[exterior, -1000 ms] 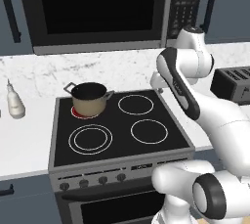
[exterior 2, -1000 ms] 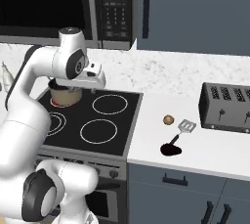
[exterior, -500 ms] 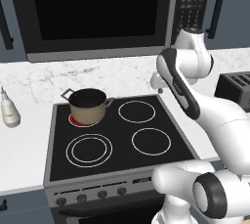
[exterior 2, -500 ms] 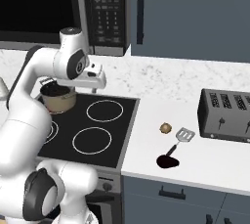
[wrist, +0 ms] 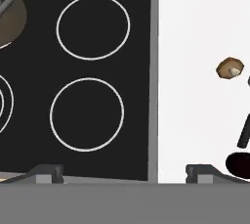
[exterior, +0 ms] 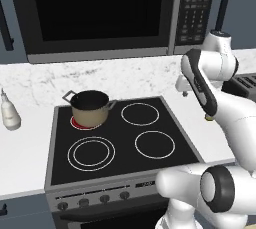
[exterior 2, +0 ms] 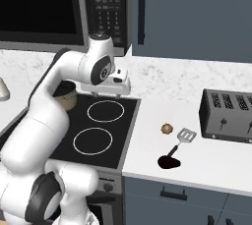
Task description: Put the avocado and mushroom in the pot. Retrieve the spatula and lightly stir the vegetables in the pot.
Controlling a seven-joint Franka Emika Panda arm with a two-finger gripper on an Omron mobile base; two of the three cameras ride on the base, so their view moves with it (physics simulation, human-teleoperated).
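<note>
With its jaws wide apart and empty above the stove's right edge, the gripper (wrist: 124,171) needed to travel right and descend squarely over the mushroom (exterior 2: 167,128) or avocado (exterior 2: 169,162) beside the spatula (exterior 2: 181,140), well apart from the pot (exterior: 90,108).

Tan-beige pot (exterior: 89,108) w/ dark inside, dark rim, grey loop handles, on a red-glowing ring. Stovetop (exterior: 116,140) black w/ thin white burner circles, grey front edge. Counter (exterior 2: 197,140) white; backsplash (exterior: 40,80) white marble w/ grey veins. Mushroom (exterior 2: 167,128) brown w/ pale stub. Avocado (exterior 2: 169,162) nearly black, dark maroon tint. Spatula (exterior 2: 180,141): silvery slotted head, black handle. Toaster (exterior 2: 227,115) dark grey. Microwave (exterior: 97,14) black, grey frame. Cabinets (exterior 2: 192,15) slate blue. Bottle (exterior: 9,113) off-white.
</note>
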